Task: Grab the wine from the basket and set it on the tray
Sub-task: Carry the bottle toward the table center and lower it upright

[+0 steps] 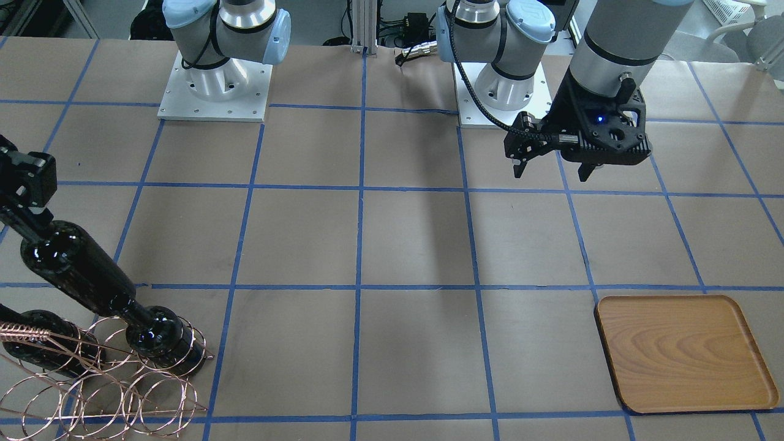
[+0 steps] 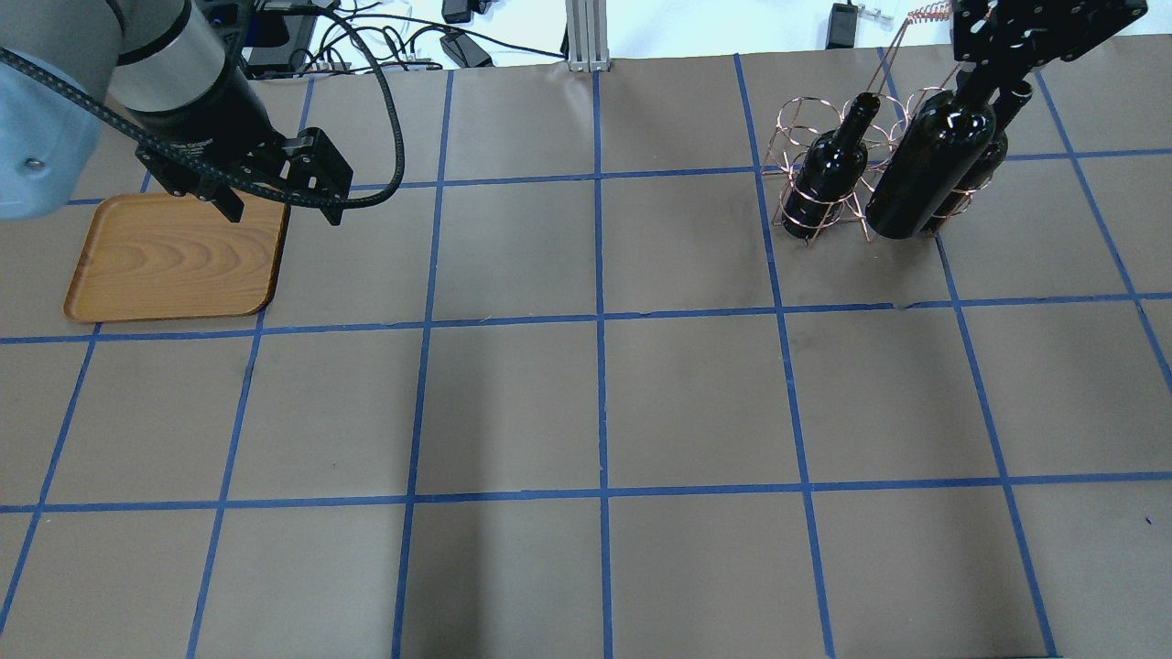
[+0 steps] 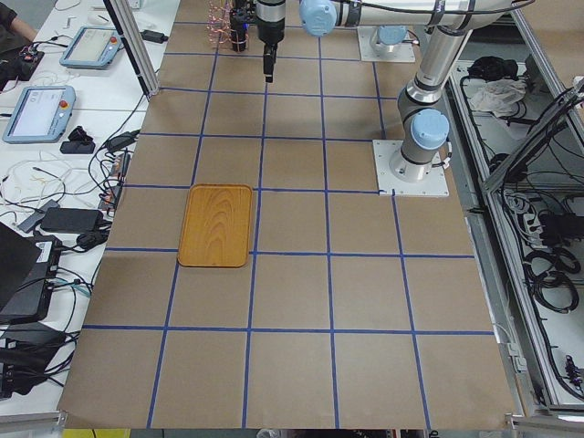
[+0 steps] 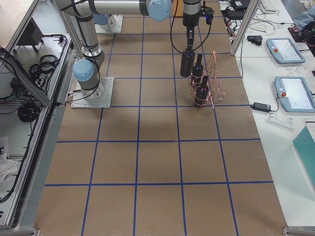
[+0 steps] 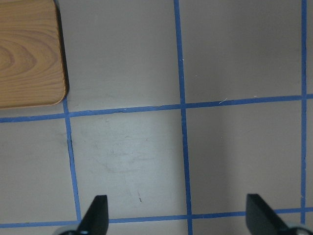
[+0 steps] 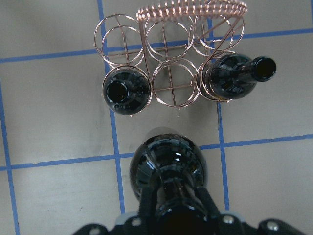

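Note:
My right gripper (image 2: 996, 69) is shut on the neck of a glossy black wine bottle (image 2: 929, 165) and holds it upright, lifted, on the robot's side of the copper wire basket (image 2: 795, 124). The right wrist view looks down on this bottle (image 6: 168, 164), with the basket (image 6: 168, 63) beyond it. Two more bottles stand in the basket's loops (image 6: 126, 90) (image 6: 230, 81). The wooden tray (image 2: 174, 261) lies far off at the table's left. My left gripper (image 2: 284, 212) is open and empty, above the table by the tray's near right corner.
The brown paper-covered table has a blue tape grid (image 2: 600, 320). The arm bases (image 1: 214, 92) (image 1: 508, 92) stand at the robot's edge. Cables and a metal post (image 2: 586, 37) lie beyond the far edge. Several empty loops show in the basket.

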You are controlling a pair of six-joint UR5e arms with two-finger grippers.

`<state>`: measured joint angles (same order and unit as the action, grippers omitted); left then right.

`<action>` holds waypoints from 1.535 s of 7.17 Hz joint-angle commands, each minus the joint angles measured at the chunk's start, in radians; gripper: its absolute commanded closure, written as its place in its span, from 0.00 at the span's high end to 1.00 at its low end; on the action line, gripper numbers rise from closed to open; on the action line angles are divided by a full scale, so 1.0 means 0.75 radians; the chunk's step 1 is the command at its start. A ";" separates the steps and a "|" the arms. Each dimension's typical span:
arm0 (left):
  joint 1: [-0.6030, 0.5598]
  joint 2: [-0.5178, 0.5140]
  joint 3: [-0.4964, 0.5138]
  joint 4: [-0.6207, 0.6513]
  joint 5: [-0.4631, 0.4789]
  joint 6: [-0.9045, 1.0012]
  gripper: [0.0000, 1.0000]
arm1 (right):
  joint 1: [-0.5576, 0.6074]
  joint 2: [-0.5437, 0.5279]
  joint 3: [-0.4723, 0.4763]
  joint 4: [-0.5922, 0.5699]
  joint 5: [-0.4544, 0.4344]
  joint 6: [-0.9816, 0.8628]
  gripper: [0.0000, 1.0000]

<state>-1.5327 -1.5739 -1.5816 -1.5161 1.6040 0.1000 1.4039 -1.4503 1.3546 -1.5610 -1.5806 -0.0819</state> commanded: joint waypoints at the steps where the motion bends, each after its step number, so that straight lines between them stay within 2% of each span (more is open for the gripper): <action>1: 0.000 0.006 0.000 0.001 -0.001 0.000 1.00 | 0.132 -0.003 0.085 0.026 -0.042 0.107 0.13; 3: -0.002 0.006 0.000 -0.001 -0.005 -0.009 1.00 | 0.305 -0.001 0.157 -0.005 -0.042 0.312 0.12; 8: 0.002 0.010 0.000 -0.003 0.001 -0.006 1.00 | 0.725 0.080 0.161 -0.094 -0.046 0.879 0.10; 11: 0.051 0.010 -0.002 0.003 0.003 0.000 1.00 | 0.822 0.187 0.143 -0.258 -0.048 1.052 0.10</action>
<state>-1.5116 -1.5663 -1.5825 -1.5158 1.6058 0.0986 1.9983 -1.3392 1.4701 -1.7112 -1.6163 0.6675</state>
